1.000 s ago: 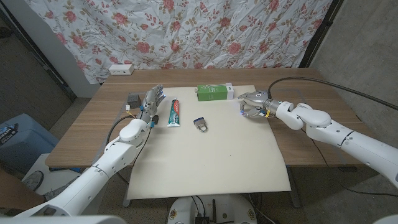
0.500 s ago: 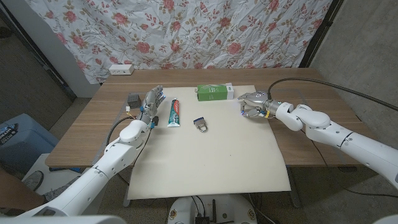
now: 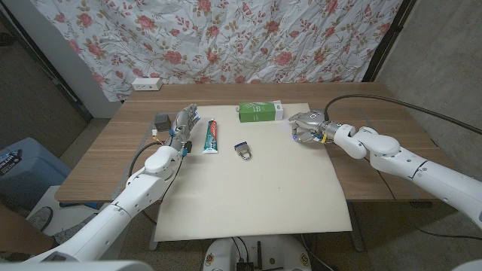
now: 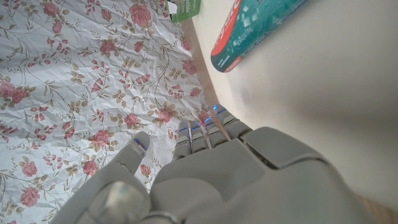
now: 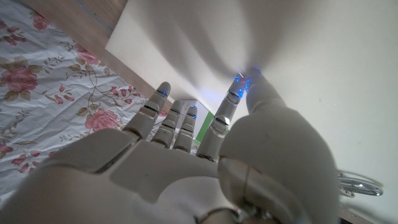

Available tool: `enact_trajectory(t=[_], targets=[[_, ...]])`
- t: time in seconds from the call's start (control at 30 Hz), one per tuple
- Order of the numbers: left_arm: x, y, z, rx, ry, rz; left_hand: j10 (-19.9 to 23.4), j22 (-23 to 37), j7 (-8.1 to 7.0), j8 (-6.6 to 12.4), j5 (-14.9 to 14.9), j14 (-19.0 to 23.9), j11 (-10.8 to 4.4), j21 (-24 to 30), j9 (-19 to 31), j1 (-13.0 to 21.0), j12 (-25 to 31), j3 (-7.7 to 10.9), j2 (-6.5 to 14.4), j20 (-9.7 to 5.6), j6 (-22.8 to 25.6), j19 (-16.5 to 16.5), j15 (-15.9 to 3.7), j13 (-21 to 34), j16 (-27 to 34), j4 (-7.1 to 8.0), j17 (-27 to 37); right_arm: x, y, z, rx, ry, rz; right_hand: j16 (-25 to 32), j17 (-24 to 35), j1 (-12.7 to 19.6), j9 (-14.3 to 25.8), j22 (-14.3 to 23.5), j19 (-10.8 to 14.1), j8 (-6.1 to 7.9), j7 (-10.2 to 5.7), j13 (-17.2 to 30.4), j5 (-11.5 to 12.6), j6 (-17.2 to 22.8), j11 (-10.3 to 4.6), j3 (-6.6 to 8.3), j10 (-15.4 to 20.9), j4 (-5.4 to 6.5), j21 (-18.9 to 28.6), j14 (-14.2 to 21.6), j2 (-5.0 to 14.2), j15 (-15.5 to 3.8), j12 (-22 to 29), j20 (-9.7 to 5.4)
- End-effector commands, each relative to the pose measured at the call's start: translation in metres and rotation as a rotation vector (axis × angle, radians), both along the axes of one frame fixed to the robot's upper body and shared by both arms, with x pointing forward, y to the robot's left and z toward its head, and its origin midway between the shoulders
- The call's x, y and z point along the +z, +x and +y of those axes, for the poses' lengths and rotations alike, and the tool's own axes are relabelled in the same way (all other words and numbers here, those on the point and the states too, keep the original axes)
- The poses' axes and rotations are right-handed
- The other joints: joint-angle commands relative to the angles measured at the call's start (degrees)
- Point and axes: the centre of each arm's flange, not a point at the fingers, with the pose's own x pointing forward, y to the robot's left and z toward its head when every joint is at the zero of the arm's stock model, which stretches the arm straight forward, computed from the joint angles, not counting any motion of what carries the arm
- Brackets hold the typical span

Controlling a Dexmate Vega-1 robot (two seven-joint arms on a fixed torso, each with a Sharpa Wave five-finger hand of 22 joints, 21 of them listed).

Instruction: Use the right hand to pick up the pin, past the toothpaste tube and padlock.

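At table, head view: right hand (image 3: 305, 125) fingers curled down on mat's right edge, pin (image 3: 292, 135) just beside fingertips, grasp unclear; toothpaste tube (image 3: 212, 137) and padlock (image 3: 244, 150) well left | left wrist view: left hand (image 4: 205, 168) released, near tube | right wrist view: thumb and finger pressed together, pin not discernible

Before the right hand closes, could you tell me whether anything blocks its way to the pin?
Nothing visible does. The right hand points its fingertips at the mat; the pin is too small to see. The toothpaste tube and padlock lie to its left.
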Motion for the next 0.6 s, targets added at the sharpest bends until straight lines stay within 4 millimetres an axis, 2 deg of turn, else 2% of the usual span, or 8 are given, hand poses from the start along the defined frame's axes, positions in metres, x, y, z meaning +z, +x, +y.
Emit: enact_trajectory(t=[0.03, 0.33, 0.6], targets=[[0.003, -0.007, 0.001, 0.01, 0.009, -0.02, 0.42, 0.33, -0.06, -0.04, -0.03, 0.33, -0.09, -0.12, 0.13, -0.34, -0.01, 0.5, 3.63, 0.0, 0.42, 0.42, -0.04, 0.14, -0.06, 0.09, 0.27, 0.006, -0.001, -0.004, 0.009, 0.045, 0.007, 0.32, 0.26, -0.11, 0.14, 0.15, 0.4, 0.41, -0.2, 0.19, -0.23, 1.89, -0.12, 0.12, 0.64, 0.28, 0.26, 0.42, 0.62, -1.12, 0.2, -0.48], [0.008, -0.01, -0.004, 0.022, 0.053, -0.017, 0.44, 0.33, -0.07, -0.03, -0.02, 0.35, -0.24, -0.1, 0.12, -0.31, -0.01, 0.56, 3.64, -0.01, 0.48, 0.49, -0.04, 0.14, -0.07, 0.08, 0.26, 0.014, -0.005, -0.007, 0.028, 0.079, 0.001, 0.41, 0.39, -0.38, 0.01, 0.16, 0.42, 0.46, -0.21, 0.19, -0.31, 2.38, -0.14, 0.02, 0.88, 0.37, 0.21, 0.5, 0.83, -1.24, 0.15, -0.48], [0.018, -0.022, -0.01, 0.051, 0.155, -0.021, -0.1, 0.32, -0.51, -0.19, -0.02, -0.19, -0.33, -0.15, 0.12, -0.27, -0.22, 0.66, 3.67, -0.1, 0.13, 0.38, -0.13, 0.14, -0.27, 0.05, 0.25, 0.018, -0.011, -0.01, 0.044, 0.135, -0.005, 0.45, 0.49, -0.56, -0.1, 0.16, 0.45, 0.4, -0.25, 0.18, -0.35, 2.52, -0.31, -0.05, 0.86, 0.4, 0.18, 0.48, 0.95, -1.26, 0.04, -0.54]])
